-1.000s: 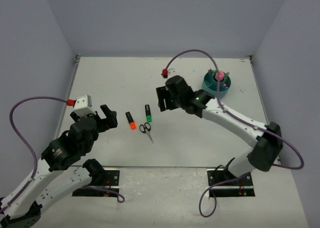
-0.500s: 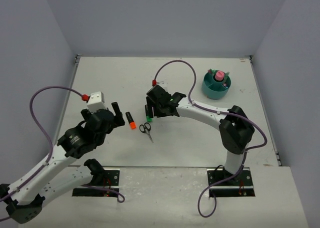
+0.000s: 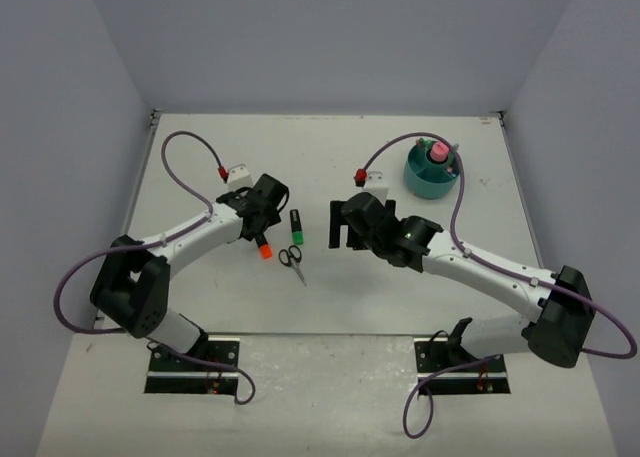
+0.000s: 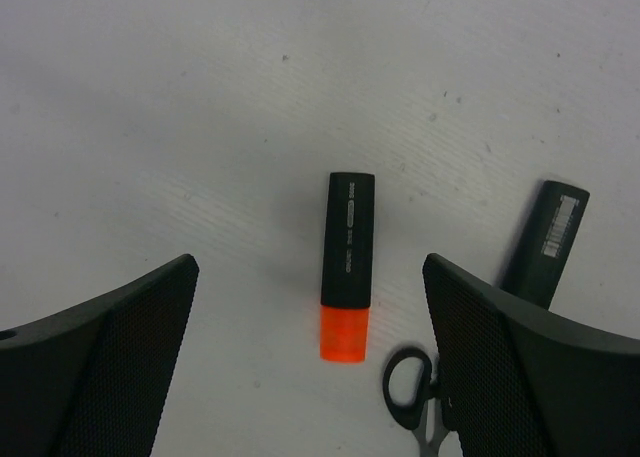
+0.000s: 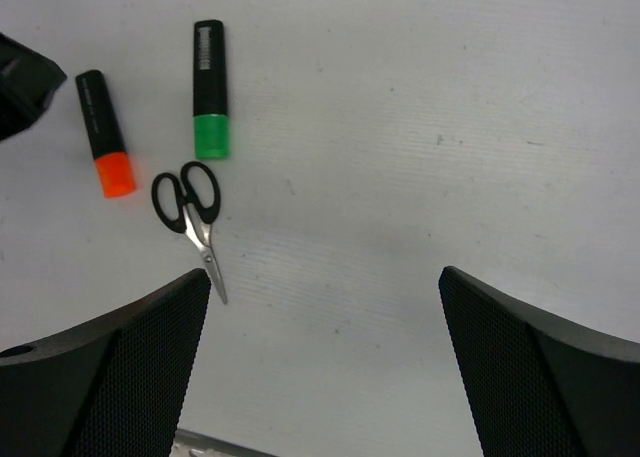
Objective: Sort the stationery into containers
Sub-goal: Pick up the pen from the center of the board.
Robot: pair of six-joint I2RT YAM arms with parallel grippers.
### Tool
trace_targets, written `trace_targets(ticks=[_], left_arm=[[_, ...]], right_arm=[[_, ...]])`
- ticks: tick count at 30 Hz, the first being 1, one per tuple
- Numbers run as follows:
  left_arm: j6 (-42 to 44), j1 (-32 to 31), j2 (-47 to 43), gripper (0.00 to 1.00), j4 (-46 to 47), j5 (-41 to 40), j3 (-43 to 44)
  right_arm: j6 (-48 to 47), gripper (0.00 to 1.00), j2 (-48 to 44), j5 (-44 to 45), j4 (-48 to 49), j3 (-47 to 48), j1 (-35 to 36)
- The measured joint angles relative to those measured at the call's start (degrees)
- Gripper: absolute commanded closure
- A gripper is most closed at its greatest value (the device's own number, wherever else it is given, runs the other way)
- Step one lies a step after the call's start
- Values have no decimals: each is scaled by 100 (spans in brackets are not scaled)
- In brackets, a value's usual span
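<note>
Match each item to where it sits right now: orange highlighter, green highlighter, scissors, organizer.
1 orange highlighter
2 green highlighter
3 scissors
4 organizer

A far right of the table, pink-capped bottle inside
B closest to the near edge
C framed by the open left hand in its wrist view
D just right of the orange one, top view

Pairs: 1-C, 2-D, 3-B, 4-A
</note>
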Motion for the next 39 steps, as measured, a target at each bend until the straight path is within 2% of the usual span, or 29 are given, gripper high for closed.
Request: trace_targets(ticks=[5, 9, 13, 15, 17, 18, 25, 27, 28, 35, 39], left_arm=[[48, 467, 687, 26, 456, 399, 119], [64, 596, 1163, 29, 660, 684, 215], [0, 597, 1287, 37, 808, 935, 133], [-42, 597, 1286, 53, 904, 1010, 50], [-55, 599, 1296, 75, 962, 1082, -25], [-82, 598, 1310, 81, 988, 1113, -52], [-199, 599, 1282, 81, 1238, 1145, -183], [-207, 599, 1252, 90, 1300, 1145, -233], [-215, 599, 1237, 100, 1330, 1147, -256], [-347, 624, 892, 100, 1666, 1276, -661], [-536, 591, 55, 100, 1564, 1491, -1191]], right_arm=[[17, 1, -116, 61, 5, -495, -2], [15, 1, -165, 59, 10, -638, 2], [13, 1, -167, 56, 60, -641, 2], [12, 1, -167, 44, 85, -641, 2], [12, 1, -169, 25, 128, -643, 2], [11, 1, -176, -2, 178, -654, 2], [-50, 1, -685, -585, 787, -1134, 2], [-60, 1, -865, -726, 919, -1231, 2], [-65, 1, -928, -787, 973, -1252, 2], [-124, 1, -1149, -1598, 1778, -1609, 0], [-159, 6, -1092, -2469, 2586, -1976, 2]])
